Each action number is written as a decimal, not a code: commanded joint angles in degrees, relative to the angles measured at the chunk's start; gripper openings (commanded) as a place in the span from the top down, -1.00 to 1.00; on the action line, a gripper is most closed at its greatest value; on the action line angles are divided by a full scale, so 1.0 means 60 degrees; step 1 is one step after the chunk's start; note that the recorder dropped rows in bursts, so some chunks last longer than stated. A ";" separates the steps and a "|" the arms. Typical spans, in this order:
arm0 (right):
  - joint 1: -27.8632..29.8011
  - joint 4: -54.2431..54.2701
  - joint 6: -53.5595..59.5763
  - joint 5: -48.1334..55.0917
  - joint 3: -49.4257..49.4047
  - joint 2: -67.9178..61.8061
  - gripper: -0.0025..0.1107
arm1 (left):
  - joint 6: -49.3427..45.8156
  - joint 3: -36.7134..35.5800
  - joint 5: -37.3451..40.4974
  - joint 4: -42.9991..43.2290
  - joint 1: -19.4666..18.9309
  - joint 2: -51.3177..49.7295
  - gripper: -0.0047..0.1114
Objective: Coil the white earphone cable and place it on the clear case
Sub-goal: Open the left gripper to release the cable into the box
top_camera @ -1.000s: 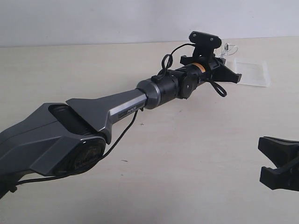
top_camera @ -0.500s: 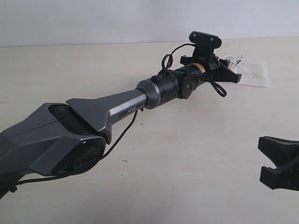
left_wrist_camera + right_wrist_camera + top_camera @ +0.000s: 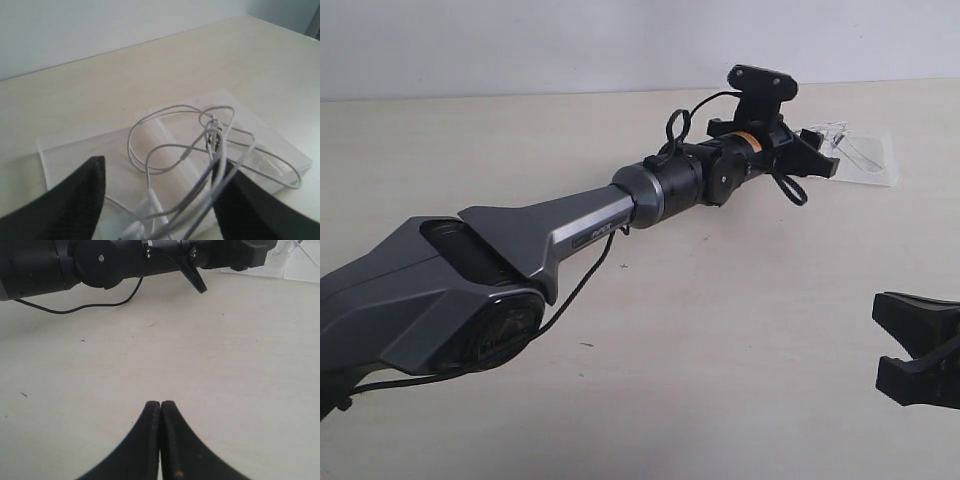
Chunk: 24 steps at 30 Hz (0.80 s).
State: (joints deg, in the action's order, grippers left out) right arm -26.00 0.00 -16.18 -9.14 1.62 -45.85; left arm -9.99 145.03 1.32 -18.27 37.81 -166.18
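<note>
Toward the far right of the pale table (image 3: 720, 340), the left gripper (image 3: 159, 167) hangs just above the clear case (image 3: 75, 150), its two dark fingers (image 3: 75, 200) spread wide with nothing pinched between them. The white earphone cable (image 3: 212, 132) lies on top of the case in a few loose, uneven loops. One loop reaches out toward the case's far edge, and several strands run together through the gap between the fingers, passing right beside one of them; whether they touch it cannot be told. Small whitish lumps near the bottom of the left wrist view look like the earbuds (image 3: 145, 207), but they are too blurred to be sure. The case lies flat on the table, its two halves side by side, with a faint ridge where they join. In the exterior view the left arm (image 3: 520, 260) stretches long and low across the table from the near left, a thin black lead (image 3: 570, 300) hanging beneath it, and the cable shows there only as a small tangle on the case, just past the gripper. The right gripper (image 3: 160, 412) sits well apart at the near right, above bare tabletop, its fingertips pressed together and holding nothing
</note>
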 commanded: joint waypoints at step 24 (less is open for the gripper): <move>-0.0004 0.0000 -0.0080 -0.0107 -0.0021 0.0069 0.96 | 0.0036 0.0067 0.0326 -0.1326 -0.0024 0.0681 -0.15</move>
State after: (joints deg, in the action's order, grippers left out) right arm -26.00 0.00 -16.65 -9.14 1.62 -45.85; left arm -9.99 145.12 4.21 -26.04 37.81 -162.88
